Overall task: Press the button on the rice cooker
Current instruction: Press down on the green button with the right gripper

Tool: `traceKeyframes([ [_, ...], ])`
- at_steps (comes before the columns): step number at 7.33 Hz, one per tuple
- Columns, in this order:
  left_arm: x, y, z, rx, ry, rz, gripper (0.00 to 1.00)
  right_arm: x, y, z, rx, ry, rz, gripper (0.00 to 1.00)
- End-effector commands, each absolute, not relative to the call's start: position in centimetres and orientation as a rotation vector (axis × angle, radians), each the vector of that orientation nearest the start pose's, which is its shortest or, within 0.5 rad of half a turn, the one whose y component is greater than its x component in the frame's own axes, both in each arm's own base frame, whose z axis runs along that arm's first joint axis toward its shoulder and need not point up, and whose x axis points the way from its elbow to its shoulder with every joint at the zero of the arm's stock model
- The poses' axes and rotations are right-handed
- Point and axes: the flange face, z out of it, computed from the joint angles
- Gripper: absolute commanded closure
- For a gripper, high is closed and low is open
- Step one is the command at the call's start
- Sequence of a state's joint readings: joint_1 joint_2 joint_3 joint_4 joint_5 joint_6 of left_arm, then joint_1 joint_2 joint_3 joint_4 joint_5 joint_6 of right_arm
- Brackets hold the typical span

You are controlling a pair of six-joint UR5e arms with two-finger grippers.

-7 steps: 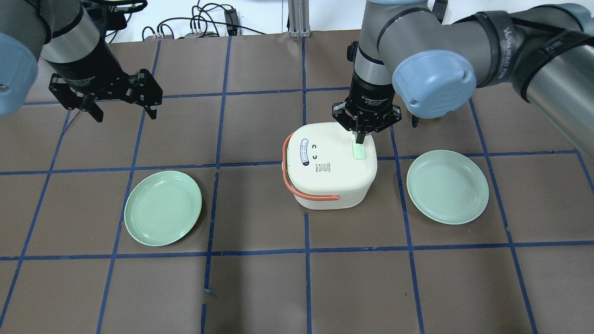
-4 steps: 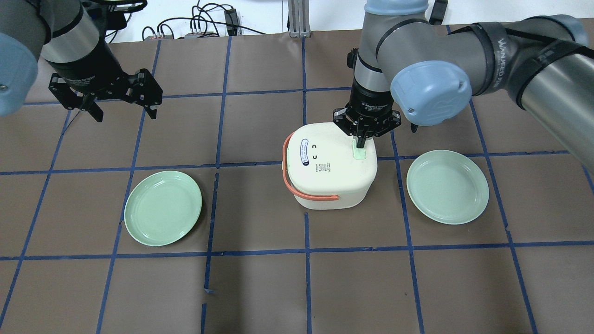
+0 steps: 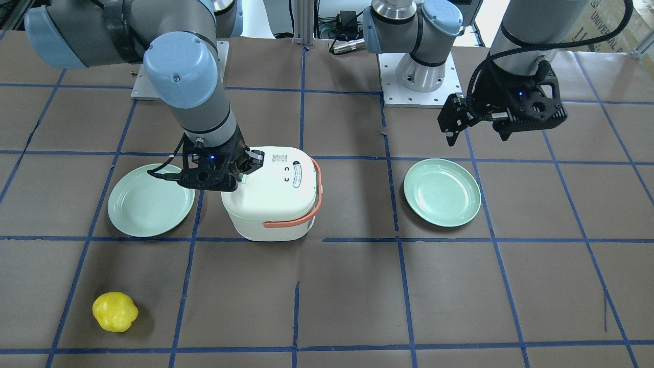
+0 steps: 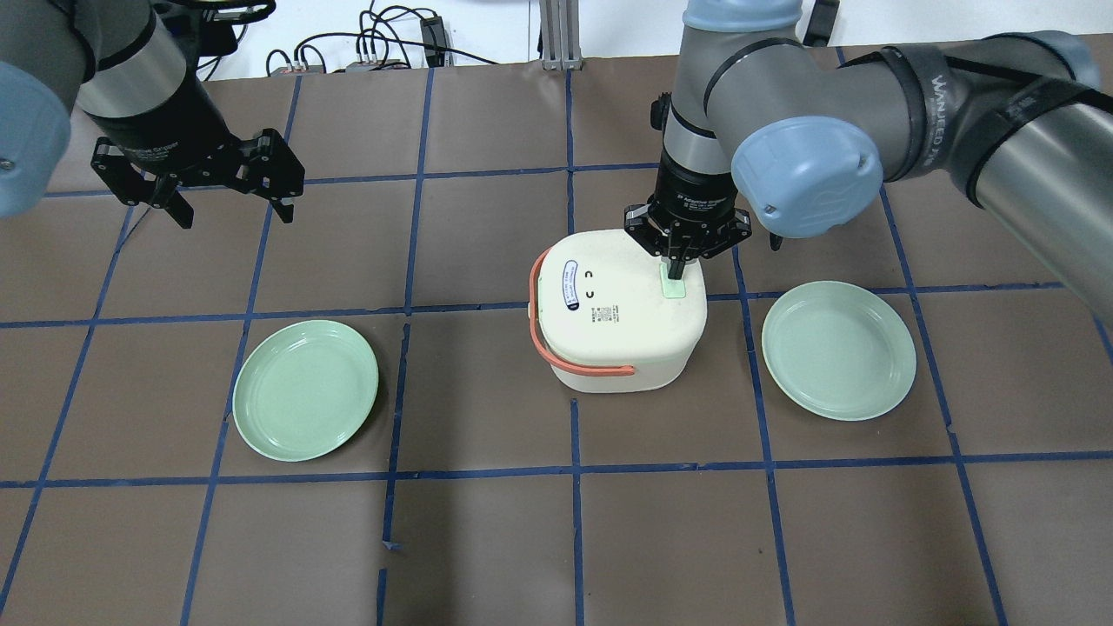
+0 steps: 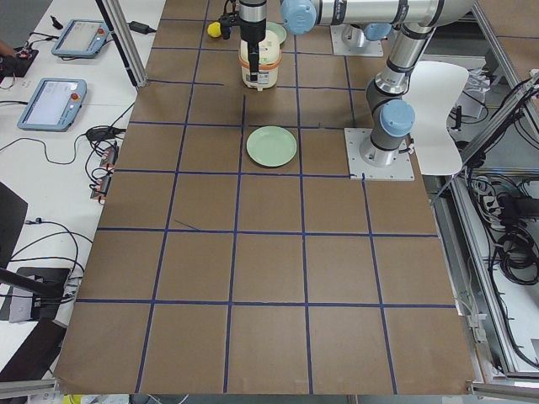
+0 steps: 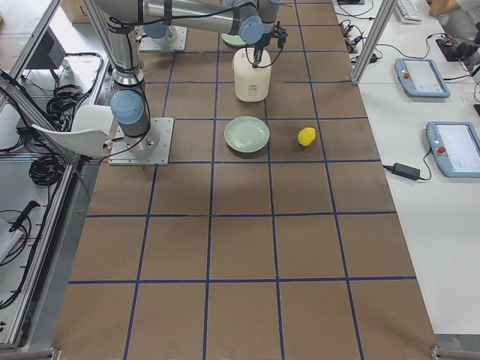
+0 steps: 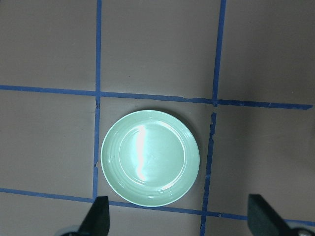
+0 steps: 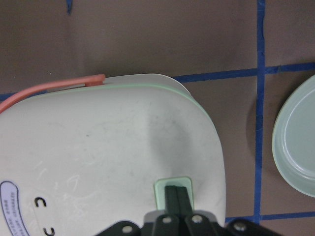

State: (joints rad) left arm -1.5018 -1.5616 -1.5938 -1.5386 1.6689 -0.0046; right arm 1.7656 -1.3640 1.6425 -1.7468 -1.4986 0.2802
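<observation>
A white rice cooker [image 4: 613, 313] with a salmon handle [image 4: 556, 356] stands mid-table; it also shows in the front view [image 3: 273, 194]. Its pale green button [image 4: 674, 285] is on the lid's right side. My right gripper [image 4: 676, 269] is shut, its closed fingertips [image 8: 177, 194] resting on the button [image 8: 160, 189]. In the front view the right gripper [image 3: 240, 176] sits at the lid's edge. My left gripper [image 4: 230, 213] is open and empty, high over the far left of the table; the left wrist view shows its spread fingertips [image 7: 101, 214] above a green plate [image 7: 150, 157].
Two green plates lie on the table, one to the cooker's left [image 4: 304, 389] and one to its right [image 4: 839, 349]. A yellow bell pepper [image 3: 115, 312] lies toward the operators' side. Blue tape lines grid the brown table.
My right gripper has come down from just above the button to its fingertips touching it. The left arm has not moved.
</observation>
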Motion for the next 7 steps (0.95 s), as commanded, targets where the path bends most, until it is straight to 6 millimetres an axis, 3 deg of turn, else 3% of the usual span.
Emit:
traceKeyframes([
  [1, -8.9, -49.7, 48.5, -0.113, 3.041, -0.023, 0.00, 24.5, -51.6, 36.1, 0.145, 3.085, 0.172, 0.92],
  [6, -8.9, -49.7, 48.5, -0.113, 3.041, -0.023, 0.00, 24.5, -51.3, 35.0, 0.141, 3.094, 0.200, 0.91],
  [7, -8.9, -49.7, 48.5, -0.113, 3.041, -0.023, 0.00, 24.5, -51.6, 35.8, 0.143, 3.091, 0.173, 0.90],
])
